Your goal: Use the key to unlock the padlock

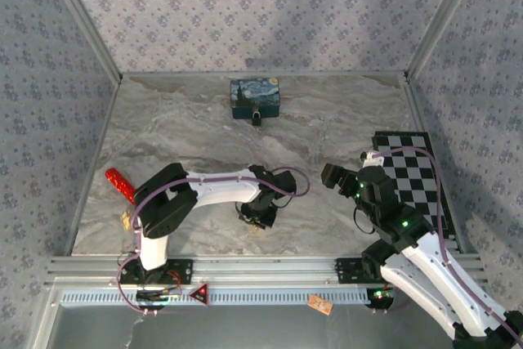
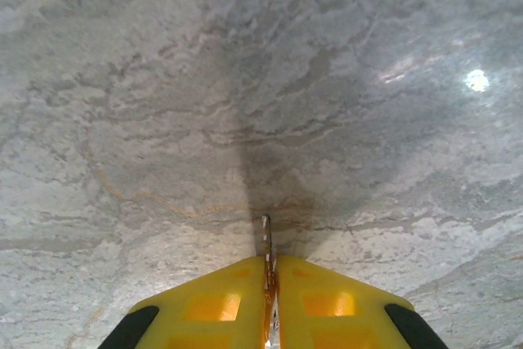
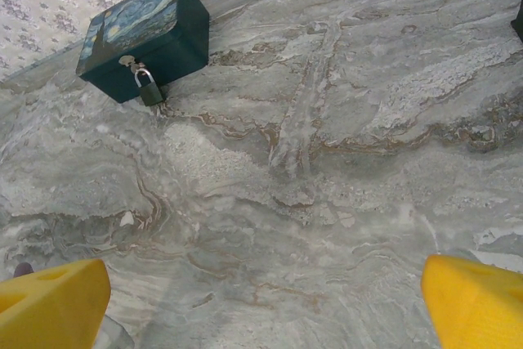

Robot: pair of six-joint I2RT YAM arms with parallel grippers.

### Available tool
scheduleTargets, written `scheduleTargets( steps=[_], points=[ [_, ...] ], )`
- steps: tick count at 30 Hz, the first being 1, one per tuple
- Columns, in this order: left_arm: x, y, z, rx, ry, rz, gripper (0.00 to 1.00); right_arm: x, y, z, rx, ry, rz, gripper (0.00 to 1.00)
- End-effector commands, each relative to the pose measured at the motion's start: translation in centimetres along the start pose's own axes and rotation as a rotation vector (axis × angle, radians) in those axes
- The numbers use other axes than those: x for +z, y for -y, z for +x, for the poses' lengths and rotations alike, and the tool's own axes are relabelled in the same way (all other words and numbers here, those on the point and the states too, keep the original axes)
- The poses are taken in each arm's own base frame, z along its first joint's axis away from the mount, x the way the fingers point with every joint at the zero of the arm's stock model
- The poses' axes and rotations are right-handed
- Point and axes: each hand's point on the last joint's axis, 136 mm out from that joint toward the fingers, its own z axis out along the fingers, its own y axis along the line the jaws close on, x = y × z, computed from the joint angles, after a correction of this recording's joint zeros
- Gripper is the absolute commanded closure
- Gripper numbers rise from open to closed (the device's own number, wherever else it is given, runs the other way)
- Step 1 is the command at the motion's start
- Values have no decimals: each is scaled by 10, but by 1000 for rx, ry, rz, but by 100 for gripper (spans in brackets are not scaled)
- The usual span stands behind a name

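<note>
The pickup of the key is judged to be the step in hand: the left tool (image 2: 268,266) is seen closed on a thin metal blade, taken to be the key (image 2: 265,239), whose tip juts out from between the yellow fingers low over the bench (image 2: 163,79). The right tool (image 3: 261,304) is held wide open, with nothing between its fingers. The padlock (image 3: 150,87) is found hanging on the front of the blue box (image 3: 143,30) at the far middle of the bench, well apart from both tools. Next, the key would need to be carried across and its tip lined up with the keyhole, which cannot be made out; the padlock would likely have to be steadied by the right tool. No brand or writing can be read; only a swirl painting is borne by the box.
</note>
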Motion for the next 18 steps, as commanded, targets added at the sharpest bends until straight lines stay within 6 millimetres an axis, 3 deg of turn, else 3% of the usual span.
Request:
scheduleTargets(
  steps=[1, 6, 9, 12, 18],
  points=[
    [-6, -2, -1, -3, 25, -19, 90, 0, 3, -1, 20, 18, 9, 0],
    [-17, -4, -14, -24, 89, -7, 100, 1, 1, 1, 21, 16, -1, 0],
    [-39, -8, -29, -48, 188, 17, 100, 4, -4, 2, 26, 14, -34, 0],
    [-77, -15, -53, -119, 341, 132, 100, 8, -17, 6, 29, 11, -104, 0],
    [-184, -28, -110, -329, 757, 530, 100, 11, -58, 1, 152, 59, -327, 1]
  ],
)
